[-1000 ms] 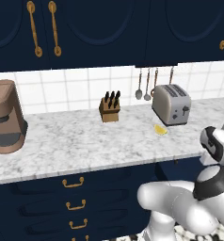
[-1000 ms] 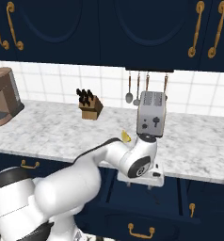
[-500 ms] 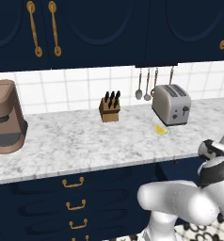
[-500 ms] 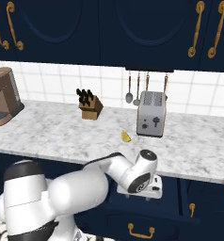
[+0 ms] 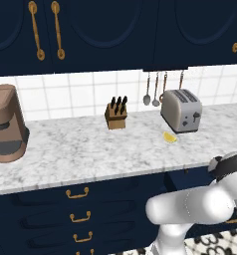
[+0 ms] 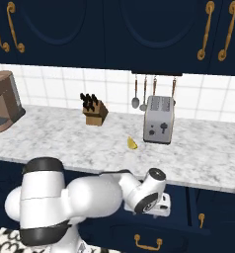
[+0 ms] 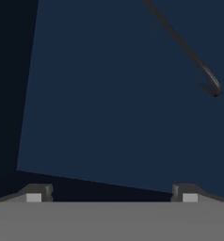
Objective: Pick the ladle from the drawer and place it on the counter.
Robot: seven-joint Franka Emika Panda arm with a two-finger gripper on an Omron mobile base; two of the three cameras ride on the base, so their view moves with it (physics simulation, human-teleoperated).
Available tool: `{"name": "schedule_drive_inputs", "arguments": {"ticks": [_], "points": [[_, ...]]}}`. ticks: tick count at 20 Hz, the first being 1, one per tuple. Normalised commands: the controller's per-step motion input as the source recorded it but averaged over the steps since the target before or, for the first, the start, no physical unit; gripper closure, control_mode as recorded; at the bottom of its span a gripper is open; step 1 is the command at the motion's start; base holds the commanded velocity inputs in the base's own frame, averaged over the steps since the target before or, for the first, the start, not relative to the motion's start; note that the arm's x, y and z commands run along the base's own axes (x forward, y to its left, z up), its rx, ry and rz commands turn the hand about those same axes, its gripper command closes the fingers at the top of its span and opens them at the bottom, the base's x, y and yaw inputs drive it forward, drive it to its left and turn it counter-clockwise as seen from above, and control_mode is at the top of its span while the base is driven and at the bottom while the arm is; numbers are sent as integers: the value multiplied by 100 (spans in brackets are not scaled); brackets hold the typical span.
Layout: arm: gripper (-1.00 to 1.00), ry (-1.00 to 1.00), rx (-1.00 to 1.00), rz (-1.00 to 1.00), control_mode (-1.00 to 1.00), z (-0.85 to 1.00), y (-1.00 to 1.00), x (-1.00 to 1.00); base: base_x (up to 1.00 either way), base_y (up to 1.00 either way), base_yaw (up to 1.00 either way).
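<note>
Spread wide and holding nothing, the gripper (image 7: 111, 193) looks down into the drawer (image 7: 109, 103), its two fingertips (image 7: 36, 192) far apart at the lower edge of the hand view. Above the hand, in the base views, runs the counter (image 6: 70, 143), carrying a toaster (image 6: 158, 119). Ahead of the hand and off to its right, the ladle (image 7: 187, 52) lies on the navy drawer floor, well apart from both fingers.

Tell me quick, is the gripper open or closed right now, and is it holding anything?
Gripper: open, holding nothing; the ladle lies apart on the drawer floor.
</note>
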Motion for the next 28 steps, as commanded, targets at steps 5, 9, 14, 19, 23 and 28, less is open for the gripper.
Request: {"name": "schedule_drive_inputs", "arguments": {"ticks": [5,9,14,19,23,28], "points": [[-100,0,3,0,-100,-27,-15,2,0,0,0],[-100,0,2,0,-100,-15,-9,0,0,0,0],[-100,4,0,-1,-100,-12,-7,-38,0,0,0],[-100,22,0,-8,-100,0,-37,-100,0,0,0],[-100,40,0,-10,-100,0,-38,-100,0,0,0],[-100,28,-4,-1,-100,31,-12,-100,0,0,0]]}}
